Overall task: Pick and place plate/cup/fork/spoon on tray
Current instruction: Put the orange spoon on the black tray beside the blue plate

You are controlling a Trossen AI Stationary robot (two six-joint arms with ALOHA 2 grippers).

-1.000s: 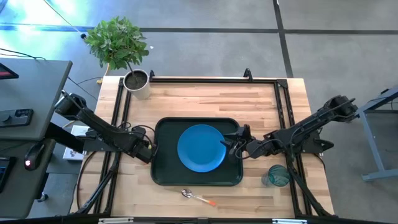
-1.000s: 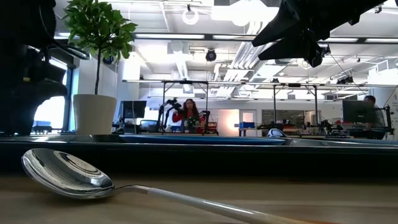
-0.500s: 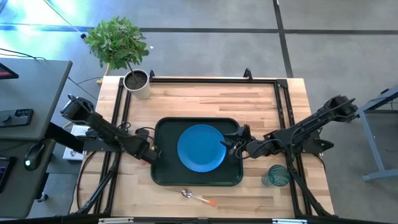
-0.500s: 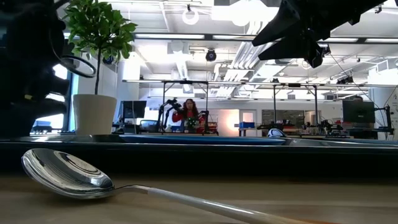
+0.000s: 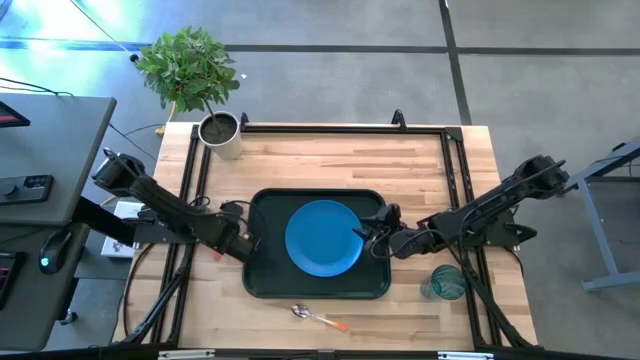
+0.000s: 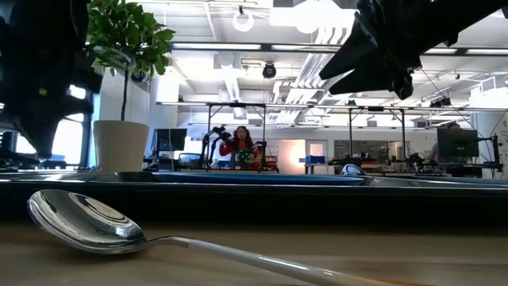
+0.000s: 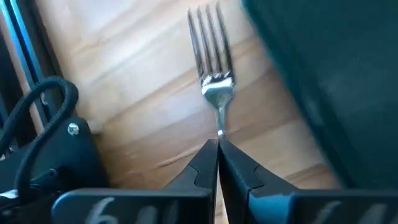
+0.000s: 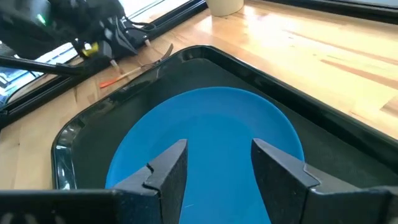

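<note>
At the tray's left edge I've got the left pincer (image 5: 243,243) down low over the tabletop (image 5: 330,160), fingers shut on nothing above the fork (image 7: 211,68); in the left wrist view the tines point away from the pincer, w/ bare wood under them and the dark tray wall just beside. From the right wrist cam the fork's orange handle sticks out behind that pincer, and it's lying on the wood, tines toward the tray rim.

The tray (image 5: 264,280) sits mid-tabletop, long side across. The plate (image 5: 320,240) lies flat inside it, a bit right of centre.

Right pincer (image 5: 366,233) is over the plate's right edge, fingers (image 8: 166,171) spread apart w/ nothing between them; can't tell if it touches the plate.

The spoon (image 5: 318,318) lies on the wood just in front of the tray, apart from it, bowl to the left, orange end to the right. In the low view its shiny bowl (image 6: 83,222) faces up.

The cup (image 5: 443,283) stands upright on the wood near the tray's front right corner, off the tray, under the right arm.

A potted plant (image 5: 218,134) is at the back left corner.
</note>
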